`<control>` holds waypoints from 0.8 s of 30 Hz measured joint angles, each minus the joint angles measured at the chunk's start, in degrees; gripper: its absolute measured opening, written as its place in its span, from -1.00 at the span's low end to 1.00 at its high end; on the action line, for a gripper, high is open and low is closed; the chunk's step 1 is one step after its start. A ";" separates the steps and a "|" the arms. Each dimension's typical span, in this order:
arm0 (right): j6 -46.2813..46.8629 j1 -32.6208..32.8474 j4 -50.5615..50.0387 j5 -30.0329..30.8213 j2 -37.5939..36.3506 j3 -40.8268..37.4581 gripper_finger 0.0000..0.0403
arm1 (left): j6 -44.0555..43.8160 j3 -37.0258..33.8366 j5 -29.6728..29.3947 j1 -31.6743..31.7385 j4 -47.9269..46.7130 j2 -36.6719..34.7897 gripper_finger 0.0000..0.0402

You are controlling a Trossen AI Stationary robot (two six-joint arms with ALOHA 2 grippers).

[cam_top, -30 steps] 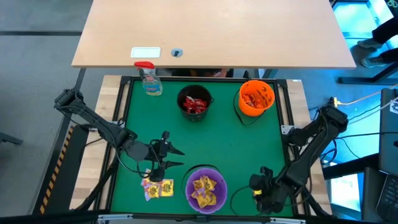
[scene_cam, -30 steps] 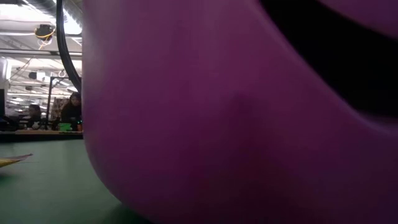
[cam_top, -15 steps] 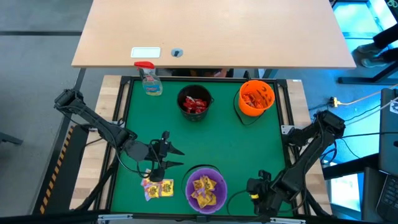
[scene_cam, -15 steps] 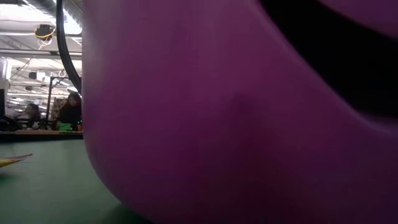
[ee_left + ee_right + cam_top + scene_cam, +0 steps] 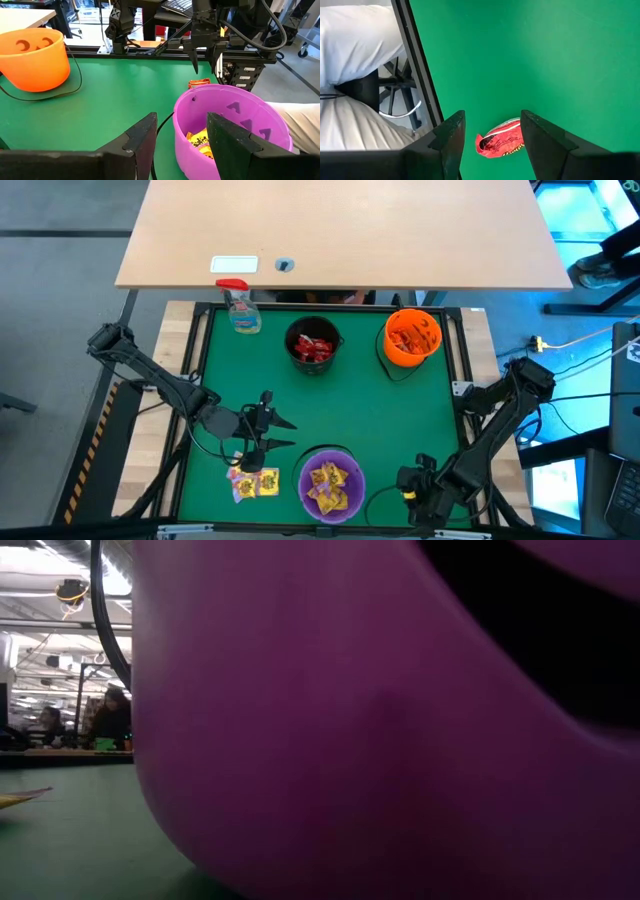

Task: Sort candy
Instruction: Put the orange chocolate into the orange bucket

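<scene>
One red candy packet (image 5: 500,142) lies flat on the green mat near the table's near right corner. My right gripper (image 5: 492,115) is open and points down over it, a finger on either side, touching nothing that I can see. The left wrist view shows this gripper (image 5: 200,55) above the red packet (image 5: 199,83). A few yellow packets (image 5: 255,483) lie on the mat left of the purple bowl (image 5: 331,483), which holds more yellow ones. My left gripper (image 5: 290,434) hovers open just beyond those loose packets, facing the purple bowl (image 5: 230,125).
A black bowl (image 5: 312,345) with red candy and an orange bowl (image 5: 412,337) with orange candy stand near the far edge. A spray bottle (image 5: 240,308) stands at the far left corner. The purple bowl's wall (image 5: 380,720) fills the low view. The mat's middle (image 5: 360,405) is bare.
My right gripper has shifted a little toward the table's near edge and left, then kept still. My left gripper and the candy have not moved.
</scene>
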 joint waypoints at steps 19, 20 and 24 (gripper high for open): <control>1.95 0.00 2.55 -1.68 0.00 -4.30 0.00 | 0.00 0.00 0.02 -0.02 -0.02 0.00 -0.20; 1.96 0.00 2.73 -2.20 0.00 -4.31 0.00 | -0.01 0.00 0.02 -0.02 -0.02 0.00 -0.20; 2.90 0.02 3.08 -3.70 0.00 -4.31 0.05 | 0.00 0.00 0.02 -0.02 -0.02 0.00 -0.20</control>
